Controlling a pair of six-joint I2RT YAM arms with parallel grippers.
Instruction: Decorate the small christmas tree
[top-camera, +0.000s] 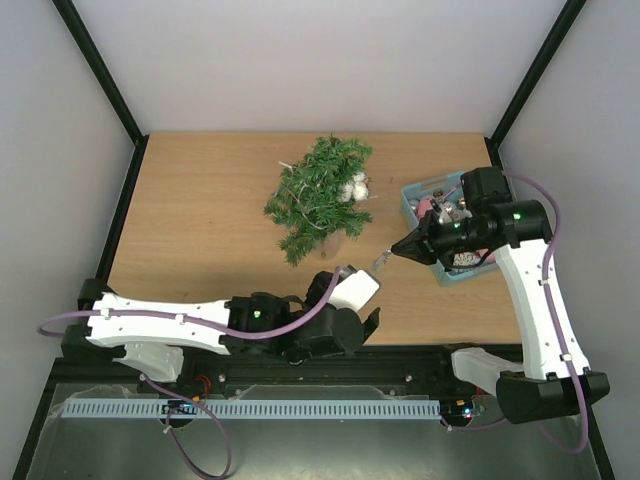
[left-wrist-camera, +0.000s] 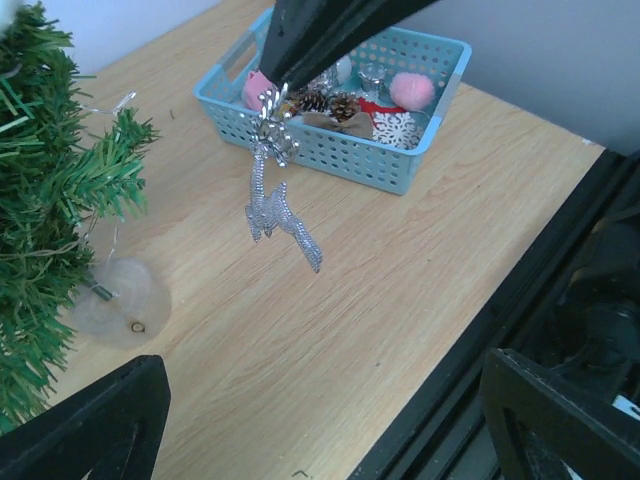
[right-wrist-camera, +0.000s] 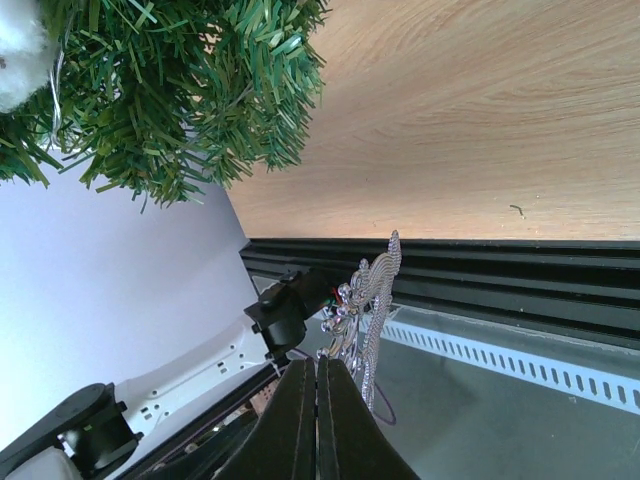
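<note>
Tree (top-camera: 322, 195): upright around the middle of the table (top-camera: 200, 220), toward the far side, on its round base (left-wrist-camera: 120, 300). White ornaments (top-camera: 352, 186) are already among the branches on its right side, so the decorating is partly done, by my guess.

Basket (top-camera: 412, 195): right of the tree, near it but apart, with pine cones, a pink puff and a snowflake piece inside. It likely sits there so the right arm can reach it.

Deer (left-wrist-camera: 275, 200): silver glitter ornament, in the air between tree and basket and nearer the front edge than the tree's base. It dangles freely, clear of the table, touching neither tree nor basket.

Right gripper (top-camera: 400, 248): fingers pressed together on the deer's top end, where the hanger would be. That leaves the body hanging below, probably so the loop can go over a branch tip.

Left gripper (left-wrist-camera: 320, 430): low, in front of the tree and apart from it, pointed at the deer. Fingers spread wide, nothing between them, touching nothing. Looks placed to receive or steady the ornament, though that is only my reading.
</note>
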